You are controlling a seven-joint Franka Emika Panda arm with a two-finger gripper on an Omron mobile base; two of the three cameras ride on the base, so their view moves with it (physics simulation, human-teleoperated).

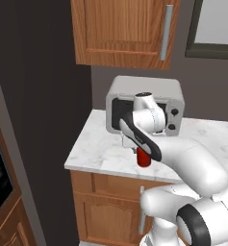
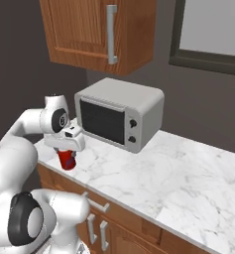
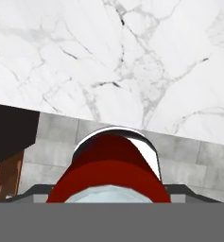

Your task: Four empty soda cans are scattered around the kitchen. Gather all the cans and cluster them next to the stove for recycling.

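One red soda can [image 1: 144, 158] [image 2: 66, 159] hangs upright in my gripper [image 1: 143, 152] [image 2: 67, 152], just above the front left edge of the white marble counter [image 1: 98, 144] [image 2: 153, 168]. The jaws are shut on its sides. In the hand view the soda can [image 3: 111, 165] sits at bottom centre, silvery rim towards the camera, with marble beyond it and grey floor tiles under it. The stove is out of view.
A silver microwave [image 1: 146, 103] [image 2: 120, 113] stands on the counter right behind the hand. A wooden wall cabinet [image 1: 122, 31] [image 2: 96, 32] hangs above it. A dark tall unit [image 1: 0, 158] closes the left side. Open marble stretches to the right [image 2: 188, 183].
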